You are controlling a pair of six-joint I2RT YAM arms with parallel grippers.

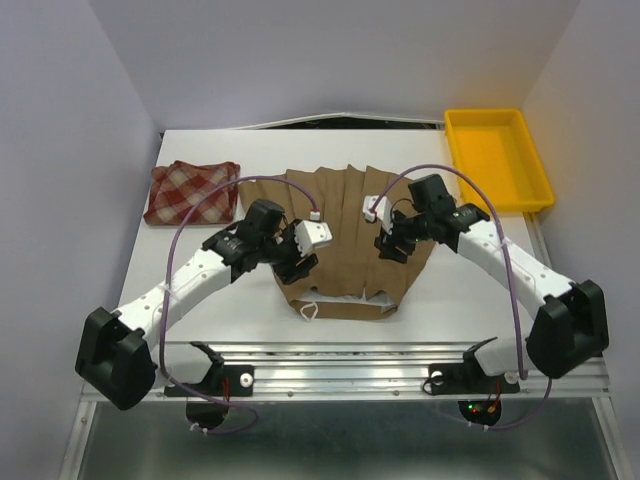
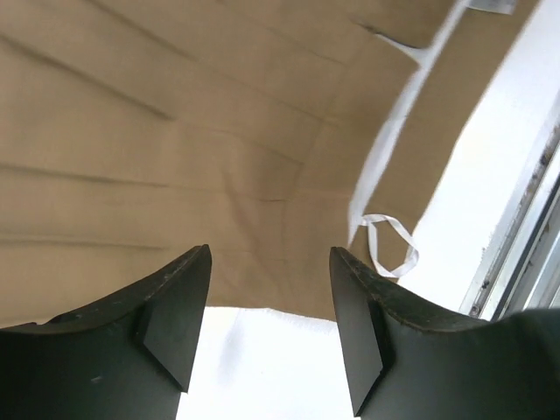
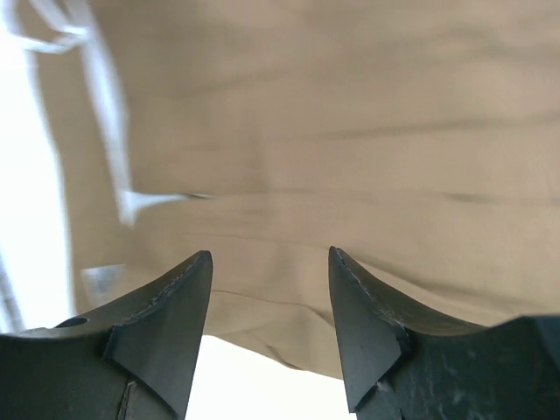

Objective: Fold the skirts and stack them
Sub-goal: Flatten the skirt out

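Note:
The tan-brown pleated skirt [image 1: 345,205] lies spread at the table's middle, its waistband toward the near edge. The red-and-cream plaid skirt [image 1: 192,190] lies folded at the far left. My left gripper [image 1: 298,265] hovers over the tan skirt's left side, and my right gripper [image 1: 388,247] over its right side. In the left wrist view the left gripper [image 2: 269,262] is open over the edge of the tan skirt [image 2: 175,131], nothing between its fingers. In the right wrist view the right gripper [image 3: 269,262] stands open the same way above the tan skirt [image 3: 350,131].
A yellow plastic tray [image 1: 497,158] stands at the back right. A white ribbon loop [image 2: 391,245] hangs from the tan skirt's waistband near the metal rail [image 1: 340,355] at the table's front edge.

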